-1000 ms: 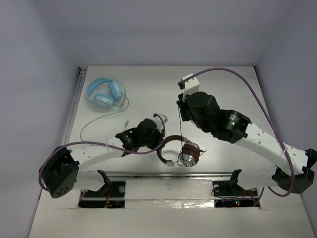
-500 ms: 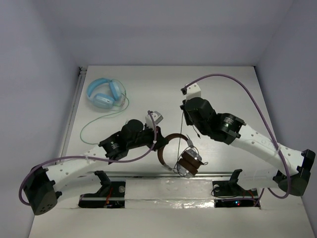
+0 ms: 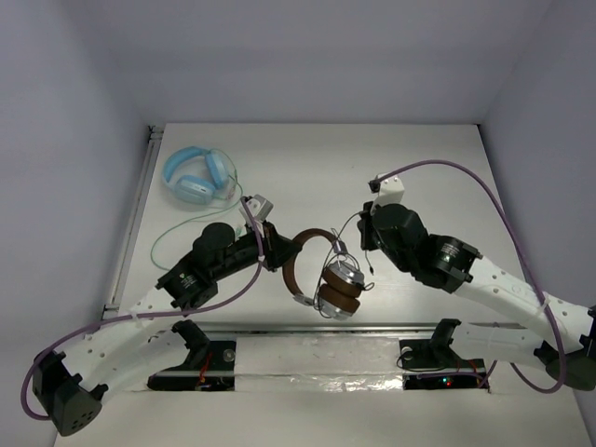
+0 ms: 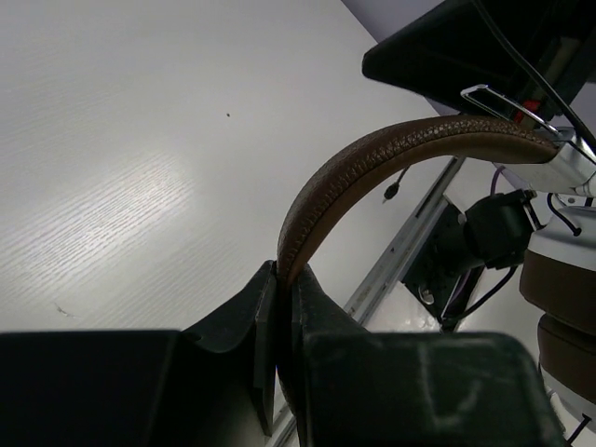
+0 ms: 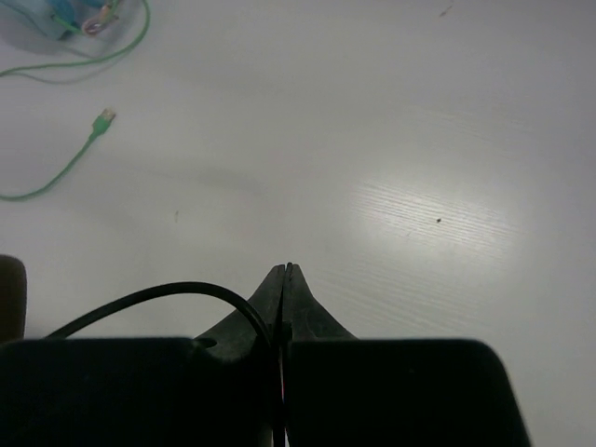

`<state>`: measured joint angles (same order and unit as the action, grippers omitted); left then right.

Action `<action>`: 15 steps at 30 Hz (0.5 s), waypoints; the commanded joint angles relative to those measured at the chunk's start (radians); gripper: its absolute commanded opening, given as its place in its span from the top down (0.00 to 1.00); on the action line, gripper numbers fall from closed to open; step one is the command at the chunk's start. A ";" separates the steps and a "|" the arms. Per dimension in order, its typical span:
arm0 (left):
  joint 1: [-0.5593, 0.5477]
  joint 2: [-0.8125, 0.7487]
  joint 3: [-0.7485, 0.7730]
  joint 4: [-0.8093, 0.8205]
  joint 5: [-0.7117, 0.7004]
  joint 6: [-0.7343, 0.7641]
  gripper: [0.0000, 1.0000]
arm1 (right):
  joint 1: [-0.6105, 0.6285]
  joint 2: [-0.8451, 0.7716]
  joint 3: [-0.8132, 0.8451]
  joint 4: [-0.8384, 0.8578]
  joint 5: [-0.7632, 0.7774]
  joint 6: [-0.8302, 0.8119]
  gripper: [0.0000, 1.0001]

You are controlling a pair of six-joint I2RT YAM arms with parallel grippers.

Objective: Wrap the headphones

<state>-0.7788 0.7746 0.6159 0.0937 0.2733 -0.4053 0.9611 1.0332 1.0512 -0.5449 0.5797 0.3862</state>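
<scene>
The headphones (image 3: 312,256) have a brown headband, brown ear pads and silver cups (image 3: 342,276). They hang above the table near the front rail. My left gripper (image 3: 279,259) is shut on the headband (image 4: 372,163), which arches up from between my jaws in the left wrist view. My right gripper (image 3: 368,233) is shut on the thin black cable (image 5: 140,303), which loops out to the left of my closed jaws in the right wrist view. The cable (image 3: 346,228) runs from the cups up to the right gripper.
Light blue headphones (image 3: 197,174) lie at the back left, with a green cable (image 3: 186,226) trailing toward the front; the cable's plug shows in the right wrist view (image 5: 102,118). A metal rail (image 3: 307,328) runs along the table's front edge.
The left gripper has lifted the headphones higher above the table. The right gripper has moved right and toward the front, still holding the cable.
</scene>
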 commanded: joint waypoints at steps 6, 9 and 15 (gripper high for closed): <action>0.012 0.002 0.110 0.175 0.007 -0.063 1.00 | -0.009 -0.093 -0.187 0.390 -0.305 0.029 0.92; 0.012 0.018 0.137 0.216 -0.002 -0.076 1.00 | -0.009 -0.105 -0.266 0.519 -0.389 0.032 0.85; 0.012 0.022 0.225 0.135 -0.134 -0.052 1.00 | -0.009 -0.163 -0.373 0.615 -0.365 0.063 0.88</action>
<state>-0.7708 0.8059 0.7406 0.1673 0.2134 -0.4423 0.9565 0.9245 0.7113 -0.0834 0.2348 0.4271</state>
